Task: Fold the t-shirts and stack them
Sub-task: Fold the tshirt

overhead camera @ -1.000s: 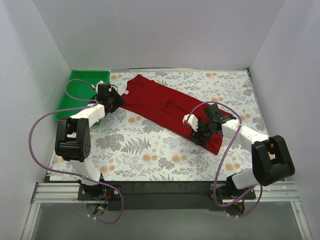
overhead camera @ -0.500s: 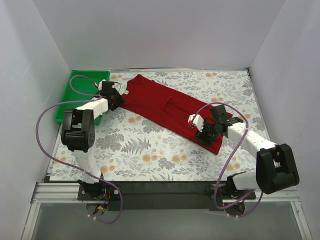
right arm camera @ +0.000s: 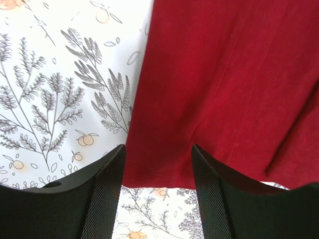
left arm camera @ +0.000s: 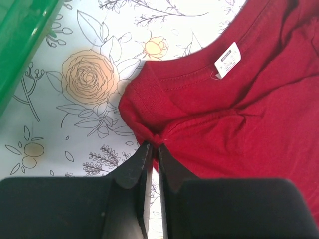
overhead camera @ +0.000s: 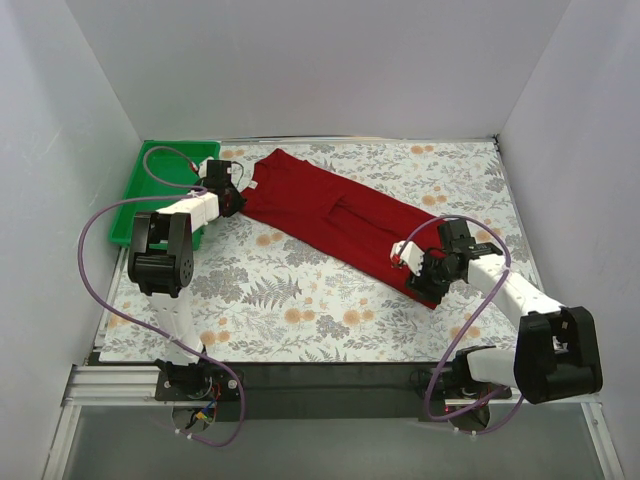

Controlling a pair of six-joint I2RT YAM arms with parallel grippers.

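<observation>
A dark red t-shirt (overhead camera: pixel 340 215) lies folded lengthwise in a long strip, running diagonally from the back left to the right front of the floral table. My left gripper (overhead camera: pixel 232 198) is shut on a pinch of cloth at the collar end (left arm camera: pixel 154 137), next to the white neck label (left arm camera: pixel 228 59). My right gripper (overhead camera: pixel 428 277) is open over the shirt's hem end (right arm camera: pixel 164 169), one finger on each side of the hem corner, holding nothing.
A green bin (overhead camera: pixel 160 190) stands at the back left, just left of my left gripper; its wall shows in the left wrist view (left arm camera: pixel 20 45). White walls enclose the table. Purple cables loop from both arms.
My right gripper has moved toward the front right along the shirt to its hem end. My left gripper has shifted slightly toward the back at the collar.
</observation>
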